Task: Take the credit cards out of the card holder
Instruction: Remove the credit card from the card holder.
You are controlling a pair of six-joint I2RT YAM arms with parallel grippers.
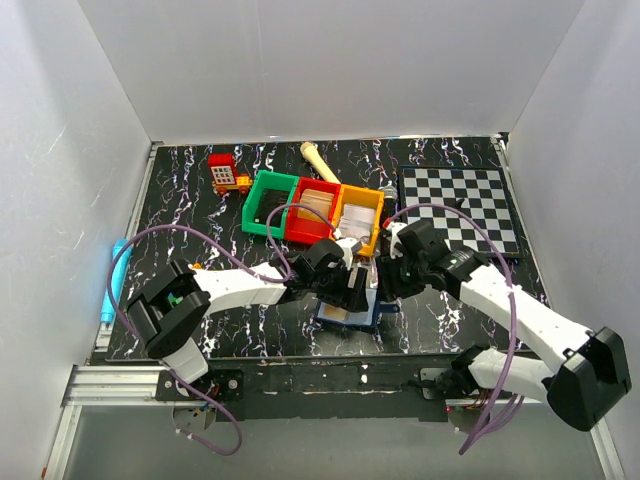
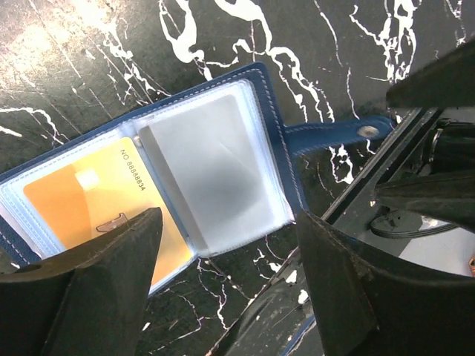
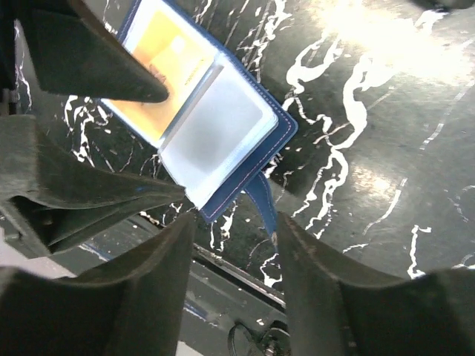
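Observation:
The navy-blue card holder (image 1: 350, 312) lies open on the black marbled table near its front edge. In the left wrist view the card holder (image 2: 215, 170) shows an orange card (image 2: 89, 200) in its left sleeve and a pale grey card (image 2: 211, 167) in its right sleeve. Its snap tab (image 2: 334, 133) sticks out to the right. My left gripper (image 2: 226, 222) hangs open just above it, one fingertip (image 3: 152, 93) over the orange card (image 3: 167, 55). My right gripper (image 3: 234, 222) is open at the holder's tab end, the tab (image 3: 260, 196) beside its right finger, not pinched.
Green (image 1: 272, 205), red (image 1: 313, 210) and orange (image 1: 358, 215) bins stand in a row behind the grippers. A chessboard (image 1: 460, 205) lies at the back right. A red and yellow toy (image 1: 228, 172) and a cream wooden piece (image 1: 318, 160) sit at the back. A light-blue object (image 1: 115, 275) lies at the left edge.

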